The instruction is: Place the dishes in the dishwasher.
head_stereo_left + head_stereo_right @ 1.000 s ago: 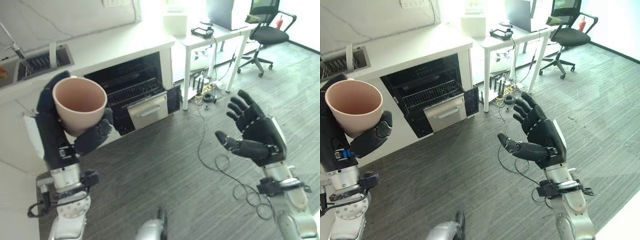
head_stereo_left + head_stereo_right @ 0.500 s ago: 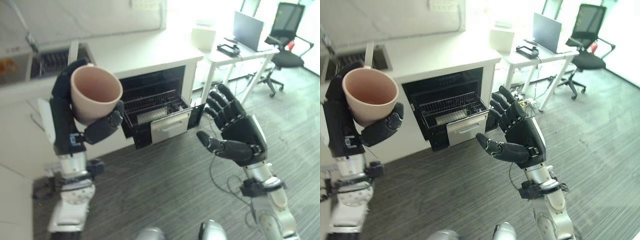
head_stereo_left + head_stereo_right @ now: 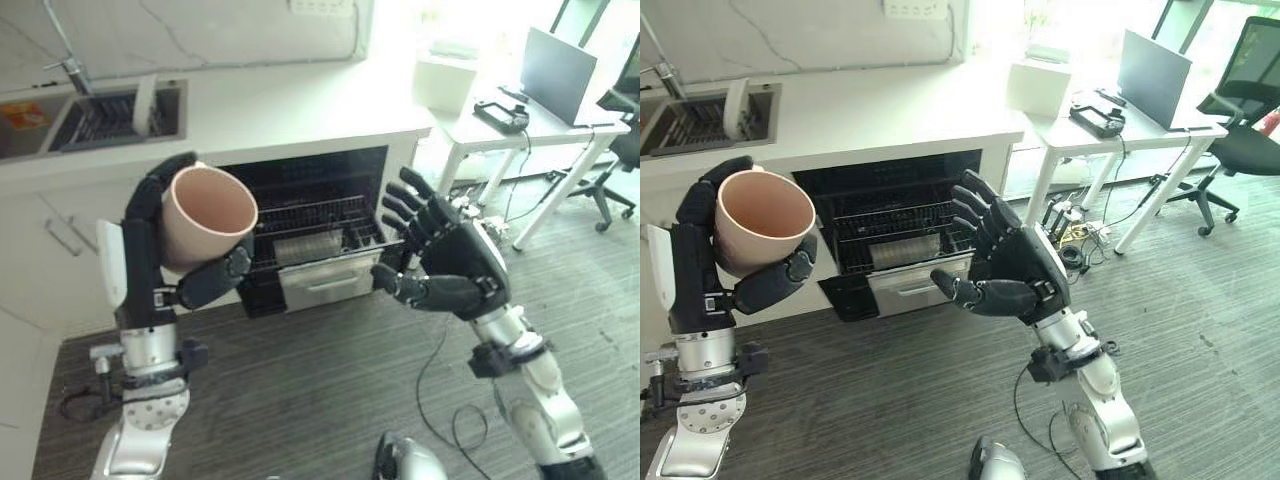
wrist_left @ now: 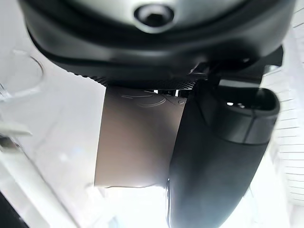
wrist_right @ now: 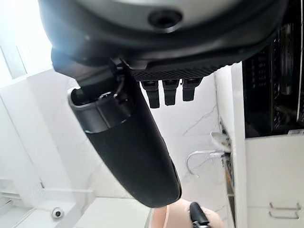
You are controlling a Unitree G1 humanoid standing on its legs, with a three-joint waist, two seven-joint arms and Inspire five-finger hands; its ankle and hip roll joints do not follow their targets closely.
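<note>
left robot hand (image 3: 150, 262) w/ pink cup (image 3: 205, 214), dishwasher (image 3: 310, 215) open

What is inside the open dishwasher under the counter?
The dishwasher shows a wire rack pulled partly out, with what looks like a flat, pale ribbed panel in it. Its dark back and the lower level cannot be made out.

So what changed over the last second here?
The camera has swung toward the dishwasher, now straight ahead, so most of the apparent shift is the robot's own. The open right hand now shows in front of the rack. The left hand still grips the pink cup, raised as before.
</note>
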